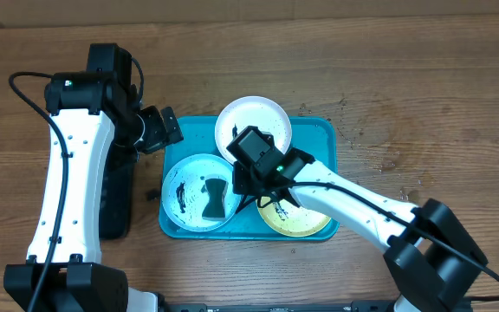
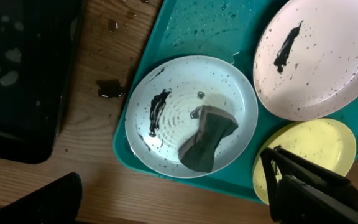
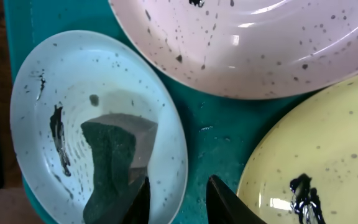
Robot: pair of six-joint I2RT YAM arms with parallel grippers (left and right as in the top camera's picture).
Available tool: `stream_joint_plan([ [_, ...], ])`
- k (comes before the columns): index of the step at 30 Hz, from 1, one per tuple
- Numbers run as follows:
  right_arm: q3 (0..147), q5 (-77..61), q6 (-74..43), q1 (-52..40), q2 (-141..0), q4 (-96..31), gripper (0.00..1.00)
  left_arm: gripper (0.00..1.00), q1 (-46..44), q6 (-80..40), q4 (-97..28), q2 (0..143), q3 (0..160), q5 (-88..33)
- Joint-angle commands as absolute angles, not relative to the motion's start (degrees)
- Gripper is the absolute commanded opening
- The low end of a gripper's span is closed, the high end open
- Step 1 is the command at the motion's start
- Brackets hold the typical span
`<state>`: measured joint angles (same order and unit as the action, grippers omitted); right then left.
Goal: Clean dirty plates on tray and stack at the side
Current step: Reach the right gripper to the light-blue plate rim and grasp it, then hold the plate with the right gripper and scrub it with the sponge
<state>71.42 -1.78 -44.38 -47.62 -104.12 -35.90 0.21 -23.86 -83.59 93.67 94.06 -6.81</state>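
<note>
Risk first: my right gripper hangs low over the tray. Its jaws are narrow with a gap, nothing held, straddling the rim of the light blue plate. One finger sits just beside the sponge. If I close here I could pinch the plate rim instead of the sponge and tip the plate. The tray floor looks wet, so the plates may slide. The left gripper is spread wide and empty at the tray's upper left corner.

The tray holds all three plates, none stacked. The blue one carries the sponge and a black smear. The white plate and the yellow-green plate each carry a smear. The black tray sits left of the tray; I can't tell what is in it.
</note>
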Motion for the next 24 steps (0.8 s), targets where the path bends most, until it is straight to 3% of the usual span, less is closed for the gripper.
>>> stream_joint_plan([
  [1,70.72,-0.47,-44.56,-48.03,-106.24,-34.30,0.31,1.00,0.30,-23.79,-83.72,94.08,94.24,-7.11],
  [6,70.43,-0.40,-44.58,-48.95,-107.61,-32.77,0.31,1.00,0.30,-23.75,-84.12,94.08,94.24,-7.11],
  [8,70.43,0.19,-44.58,-49.06,-107.61,-32.69,0.30,0.94,0.30,-23.31,-84.51,94.08,94.24,-7.11],
  [15,67.46,0.93,-44.58,-49.06,-108.88,-29.82,0.30,1.00,0.30,-21.21,-85.08,94.11,94.24,-7.38],
  [17,67.46,-0.80,-44.58,-49.06,-110.13,-28.93,0.30,0.90,0.30,-21.19,-85.08,94.11,94.24,-7.53],
  [22,67.46,-3.07,-44.60,-49.06,-111.85,-27.49,0.30,0.90,0.30,-21.04,-85.34,94.11,94.24,-7.53],
  [24,67.46,-3.07,-44.60,-48.93,-111.85,-27.49,0.25,0.80,0.25,-19.59,-85.56,94.13,94.21,-7.77],
])
